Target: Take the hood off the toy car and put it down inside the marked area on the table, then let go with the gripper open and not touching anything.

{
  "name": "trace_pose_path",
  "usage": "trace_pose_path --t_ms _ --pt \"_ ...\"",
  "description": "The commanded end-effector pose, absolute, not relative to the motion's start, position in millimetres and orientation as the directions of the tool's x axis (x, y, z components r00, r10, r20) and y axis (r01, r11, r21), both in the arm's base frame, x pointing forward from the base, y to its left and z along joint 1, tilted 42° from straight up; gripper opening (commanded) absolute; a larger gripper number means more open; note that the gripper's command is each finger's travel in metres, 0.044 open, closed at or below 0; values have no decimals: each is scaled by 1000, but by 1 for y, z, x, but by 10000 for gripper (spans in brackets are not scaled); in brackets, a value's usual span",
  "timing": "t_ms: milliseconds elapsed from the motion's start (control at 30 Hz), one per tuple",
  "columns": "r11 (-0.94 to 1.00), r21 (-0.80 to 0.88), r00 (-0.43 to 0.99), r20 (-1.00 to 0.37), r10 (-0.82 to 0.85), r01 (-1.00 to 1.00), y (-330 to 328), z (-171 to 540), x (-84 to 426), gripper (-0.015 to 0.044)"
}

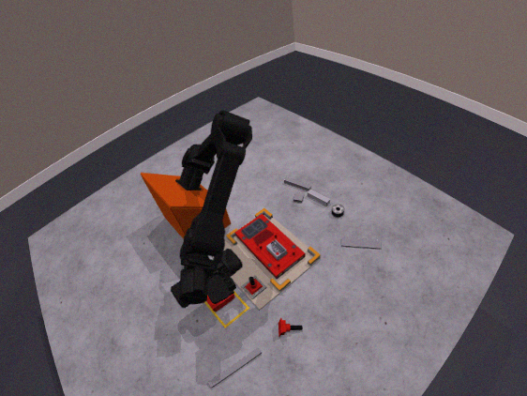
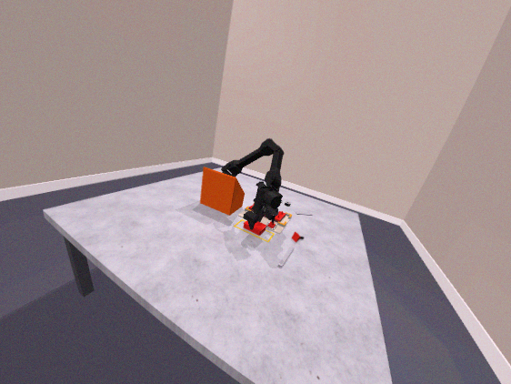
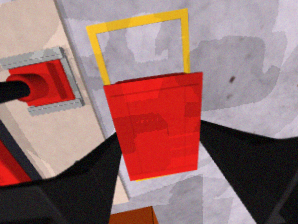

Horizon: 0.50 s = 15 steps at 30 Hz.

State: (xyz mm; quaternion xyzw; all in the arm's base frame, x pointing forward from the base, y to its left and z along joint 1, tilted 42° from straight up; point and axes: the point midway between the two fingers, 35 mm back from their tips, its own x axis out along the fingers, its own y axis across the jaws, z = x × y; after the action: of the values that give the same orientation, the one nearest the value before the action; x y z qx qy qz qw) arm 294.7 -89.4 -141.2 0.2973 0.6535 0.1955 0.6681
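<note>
The red hood (image 1: 219, 303) (image 2: 255, 227) (image 3: 157, 137) is between the black fingers of my gripper (image 3: 157, 129), which is shut on it. The hood is low over the yellow marked outline (image 1: 237, 317) (image 2: 271, 237) (image 3: 137, 21). In the wrist view it covers the near part of the outline, and the far part shows beyond it. I cannot tell if its underside touches the table. The red toy car (image 1: 292, 259) lies on a beige board (image 1: 261, 301) between orange corner pieces, with a grey engine-like block exposed on it. The arm hides much of the hood in the top view.
A red part with a black peg (image 1: 253, 286) (image 3: 47, 82) stands on the board beside the outline. A similar red part (image 1: 283, 327) (image 2: 296, 237) lies on the table. A grey strip (image 1: 235, 368), a wheel (image 1: 338, 210) and an orange wedge block (image 1: 183, 194) (image 2: 218, 191) are around.
</note>
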Motion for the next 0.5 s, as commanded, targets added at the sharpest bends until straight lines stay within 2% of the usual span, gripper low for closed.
trace_pose_path --t_ms 0,467 --pt "745 654 73 -755 651 131 -88 -143 295 0" --pt "744 655 73 -755 651 131 -83 -148 296 0"
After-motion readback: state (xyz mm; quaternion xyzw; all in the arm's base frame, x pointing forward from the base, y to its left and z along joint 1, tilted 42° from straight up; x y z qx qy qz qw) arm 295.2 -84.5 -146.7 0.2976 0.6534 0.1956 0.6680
